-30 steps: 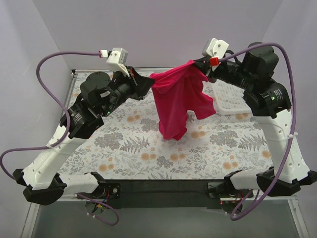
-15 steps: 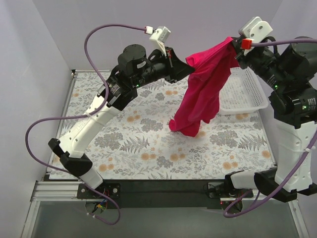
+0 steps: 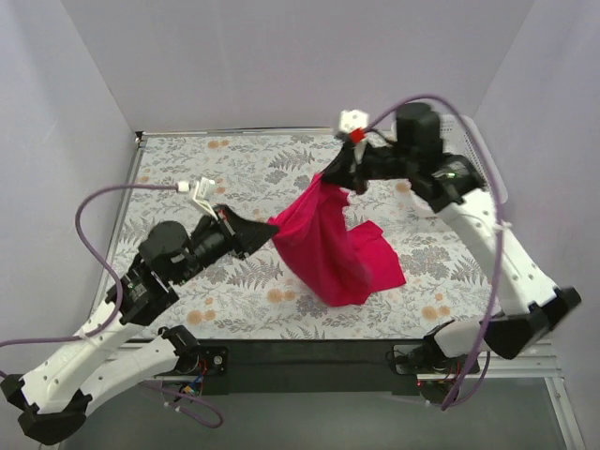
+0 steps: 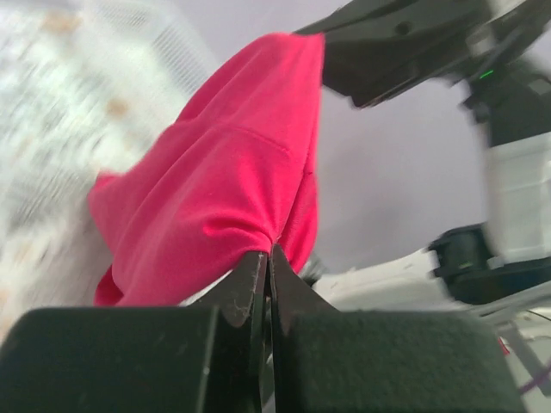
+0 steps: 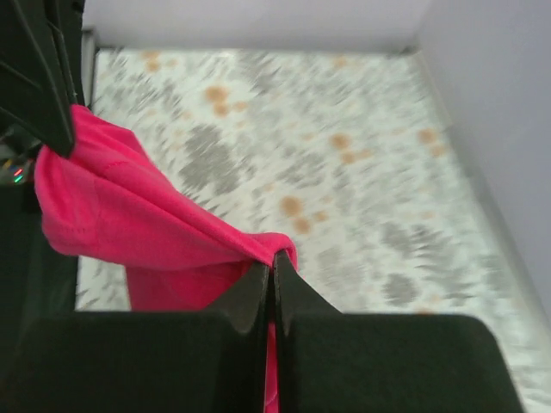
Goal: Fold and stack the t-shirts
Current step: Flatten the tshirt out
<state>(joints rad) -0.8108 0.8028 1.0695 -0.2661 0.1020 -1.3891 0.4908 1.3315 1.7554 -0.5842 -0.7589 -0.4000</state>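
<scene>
- The t-shirt (image 3: 328, 246), a single magenta-red piece of cloth, is stretched between the two arms over the middle of the tabletop (image 3: 234, 169), a little toward its right half.
- The left end effector (image 3: 265, 228) sits high over the centre-left of the tabletop and pinches one edge of the t-shirt. In the left wrist view its fingers (image 4: 245, 284) are pressed together, with the fabric gathered into a tight bunch right at their tips.
- The right end effector (image 3: 339, 176) holds another edge at about the same height, over the far-centre part of the tabletop. In the right wrist view its fingers (image 5: 250, 292) are also pressed together, with a fold of the cloth caught at their tips.
- Between the two grips the fabric forms a taut, nearly level upper edge.
- Below that edge the cloth hangs down wrinkled. Its lowest part lies on the tabletop near the near-centre, and a flap spreads flat from there toward the tabletop's right side.
- Which parts of the garment are gripped, sleeve, hem or shoulder, cannot be told.
- The tabletop carries a grey fern and orange flower print, and it looks blurred in both wrist views.
</scene>
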